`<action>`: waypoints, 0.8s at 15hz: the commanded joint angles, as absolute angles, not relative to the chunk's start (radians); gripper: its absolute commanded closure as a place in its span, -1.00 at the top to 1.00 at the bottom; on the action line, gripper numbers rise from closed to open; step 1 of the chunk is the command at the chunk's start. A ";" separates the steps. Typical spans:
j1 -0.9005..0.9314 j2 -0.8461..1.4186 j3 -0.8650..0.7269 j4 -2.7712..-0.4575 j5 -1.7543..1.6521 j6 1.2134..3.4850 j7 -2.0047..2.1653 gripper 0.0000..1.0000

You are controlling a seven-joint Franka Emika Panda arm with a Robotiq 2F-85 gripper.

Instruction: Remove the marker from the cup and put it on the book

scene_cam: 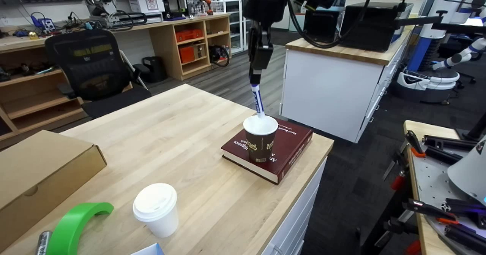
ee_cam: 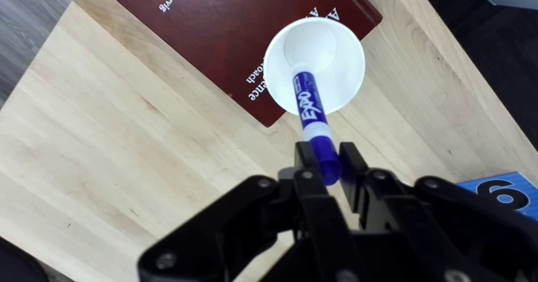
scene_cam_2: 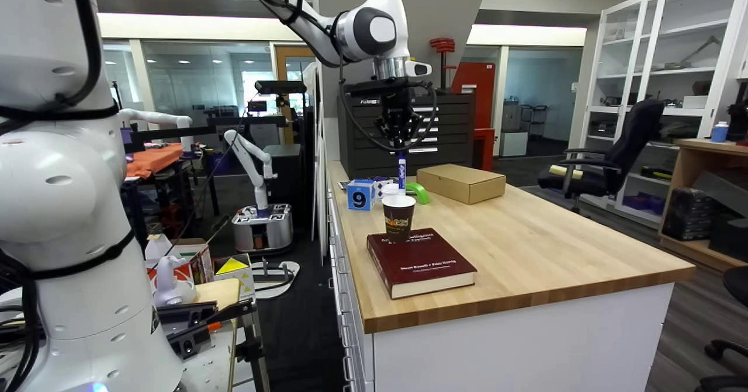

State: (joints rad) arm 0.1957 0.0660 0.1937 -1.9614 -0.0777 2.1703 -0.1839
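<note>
The blue and white marker (scene_cam: 257, 100) hangs nearly upright from my gripper (scene_cam: 255, 79), tilted slightly. In the wrist view the jaws (ee_cam: 324, 156) are shut on the blue cap end of the marker (ee_cam: 310, 97). Its white lower end is at the mouth of the cup (scene_cam: 261, 144); I cannot tell whether it is just inside or just above the rim. The cup is brown and printed outside, white inside, and stands upright on the maroon book (scene_cam: 291, 141). The cup (scene_cam_2: 398, 219) and book (scene_cam_2: 426, 260) also show in an exterior view, the cup near one book edge.
A white lidded paper cup (scene_cam: 157, 209), a green arch (scene_cam: 72, 228) and a brown cardboard box (scene_cam: 49, 163) stand on the wooden table (scene_cam: 182, 133). A blue number cube (scene_cam_2: 360, 195) is near the lidded cup. The book lies close to the table's edge.
</note>
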 commanded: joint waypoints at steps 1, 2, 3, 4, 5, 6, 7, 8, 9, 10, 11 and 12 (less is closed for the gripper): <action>0.184 0.001 0.180 -2.009 -0.086 2.174 -0.147 -0.89; 0.180 -0.003 0.175 -2.010 -0.085 2.168 -0.143 -0.89; 0.176 -0.005 0.170 -2.011 -0.082 2.161 -0.144 -0.89; 0.171 -0.005 0.163 -2.013 -0.079 2.160 -0.145 -0.89; 0.166 -0.005 0.157 -2.016 -0.075 2.159 -0.147 -0.89; 0.160 -0.004 0.151 -2.018 -0.074 2.155 -0.147 -0.89; 0.155 -0.002 0.145 -2.021 -0.073 2.152 -0.148 -0.89; 0.151 -0.002 0.140 -2.025 -0.071 2.150 -0.149 -0.89; 0.146 0.001 0.134 -2.028 -0.069 2.145 -0.150 -0.89; 0.142 0.004 0.130 -2.029 -0.067 2.137 -0.153 -0.89; 0.138 0.008 0.127 -2.030 -0.065 2.134 -0.154 -0.89; 0.134 0.013 0.124 -2.030 -0.062 2.124 -0.156 -0.89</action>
State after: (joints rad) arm 0.1471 0.0349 0.1302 -2.0055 -0.0741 2.1567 -0.1705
